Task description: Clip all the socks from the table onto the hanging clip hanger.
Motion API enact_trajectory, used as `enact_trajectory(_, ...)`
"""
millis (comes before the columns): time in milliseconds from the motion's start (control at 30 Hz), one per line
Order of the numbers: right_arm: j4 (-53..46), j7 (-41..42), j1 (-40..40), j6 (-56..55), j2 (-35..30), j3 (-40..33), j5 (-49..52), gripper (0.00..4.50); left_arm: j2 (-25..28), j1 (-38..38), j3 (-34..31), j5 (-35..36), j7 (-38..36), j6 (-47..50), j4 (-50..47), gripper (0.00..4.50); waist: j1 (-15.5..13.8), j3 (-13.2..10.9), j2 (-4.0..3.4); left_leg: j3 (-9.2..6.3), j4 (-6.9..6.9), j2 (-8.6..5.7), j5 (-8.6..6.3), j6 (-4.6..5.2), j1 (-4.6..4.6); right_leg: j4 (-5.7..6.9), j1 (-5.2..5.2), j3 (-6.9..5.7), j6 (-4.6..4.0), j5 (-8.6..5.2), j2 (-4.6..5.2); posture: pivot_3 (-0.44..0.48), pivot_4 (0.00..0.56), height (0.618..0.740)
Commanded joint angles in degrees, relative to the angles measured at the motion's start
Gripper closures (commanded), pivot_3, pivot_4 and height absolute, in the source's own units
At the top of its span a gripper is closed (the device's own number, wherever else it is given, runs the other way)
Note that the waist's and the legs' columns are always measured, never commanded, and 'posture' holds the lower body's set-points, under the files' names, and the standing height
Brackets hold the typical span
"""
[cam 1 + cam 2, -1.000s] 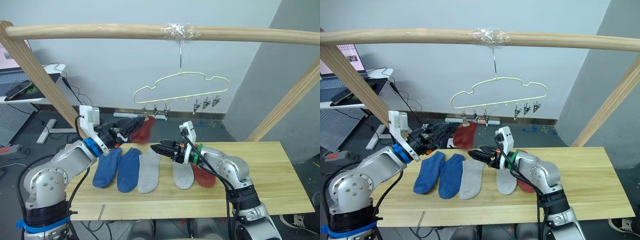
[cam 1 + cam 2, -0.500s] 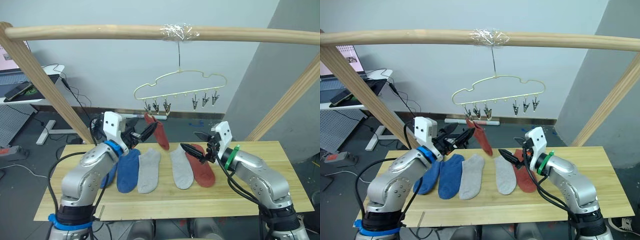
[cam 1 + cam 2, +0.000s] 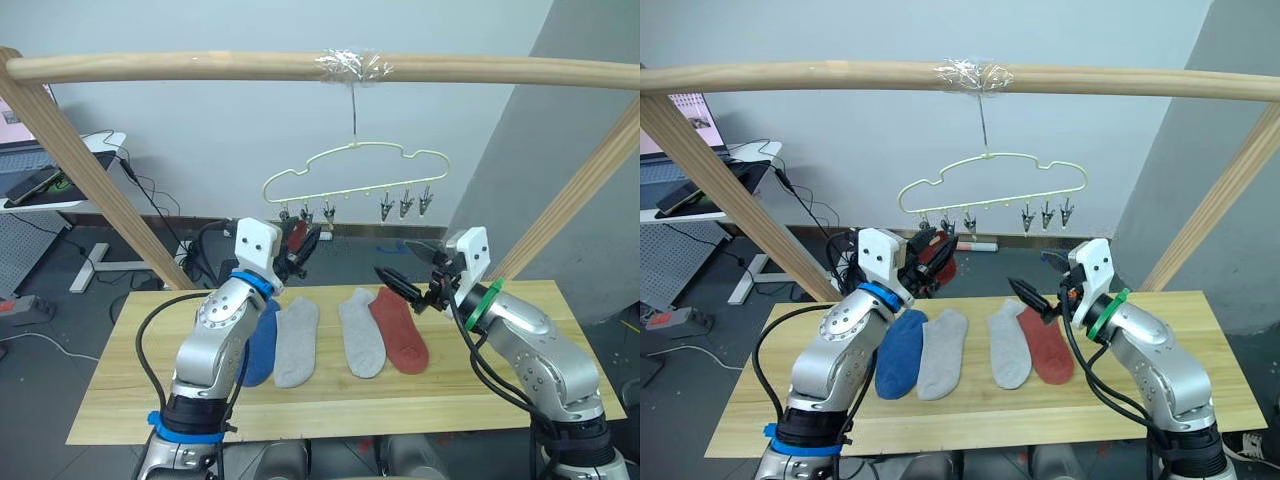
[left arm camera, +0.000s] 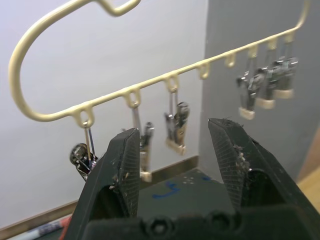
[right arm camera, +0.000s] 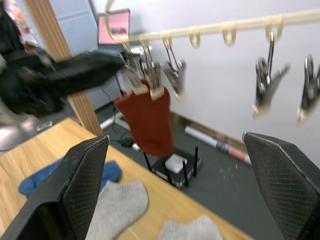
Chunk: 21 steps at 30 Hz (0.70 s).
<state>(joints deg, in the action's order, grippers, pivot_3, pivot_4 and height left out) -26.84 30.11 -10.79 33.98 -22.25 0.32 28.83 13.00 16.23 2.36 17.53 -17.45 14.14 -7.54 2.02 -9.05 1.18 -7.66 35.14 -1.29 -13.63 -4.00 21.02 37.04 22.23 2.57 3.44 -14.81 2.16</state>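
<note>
Your left gripper [image 4: 172, 150] spread empty below clip hanger [image 3: 352, 152], rust sock [image 5: 146, 120] clipped there, right gripper [image 3: 1038, 281] spread empty, remaining socks [image 3: 358, 331] on table [image 3: 330, 400]

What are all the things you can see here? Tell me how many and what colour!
clip hanger: one, pale yellow, hanging from the pole
clips: six, grey, in a row under the hanger
hanging sock: one, rust red, clipped at the hanger's left end
blue socks: two, on the table beside the left arm
grey socks: two, mid table
red sock: one, rust red, on the table, rightmost in the row
table: one, pale wood
wooden pole: one, light wood, overhead
desk: one, white, back left
left gripper: black fingers, open, by the clips
right gripper: black fingers, open, empty
</note>
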Motion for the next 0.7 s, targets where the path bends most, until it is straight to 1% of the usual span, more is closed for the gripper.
enact_trajectory(33, -2.67, 1.13, -1.94, -1.13, -0.68, -1.73, 1.84, 0.00, -1.75, 2.09, -0.22, -2.55, 0.66, -4.57, 3.29, 2.13, 0.02, 0.00, 0.00, 0.00, 0.01, 0.00, 0.00, 0.00, 0.00, 0.00, 0.00, 0.00, 0.00, 0.00, 0.00, -0.083, 0.094, 0.740)
enact_trajectory(333, -3.45, -0.11, -4.70, 0.61, -0.41, -2.37, 4.10, 0.00, -4.51, 5.08, -1.50, -4.02, 0.81, -8.04, 9.84, 2.13, 0.56, 0.00, 0.00, -0.02, 0.02, 0.00, 0.00, 0.01, 0.01, 0.02, -0.01, -0.01, 0.01, 0.01, 0.00, -0.096, 0.105, 0.740)
enact_trajectory(700, -4.20, -0.80, -5.07, 1.55, -1.08, -2.67, 4.92, 0.00, -6.30, 8.56, -3.04, -5.53, 2.40, -10.72, 15.68, 2.13, 1.12, 0.00, 0.00, -0.03, 0.06, -0.01, 0.00, 0.02, 0.01, 0.07, -0.01, -0.01, 0.03, 0.02, 0.00, -0.110, 0.108, 0.740)
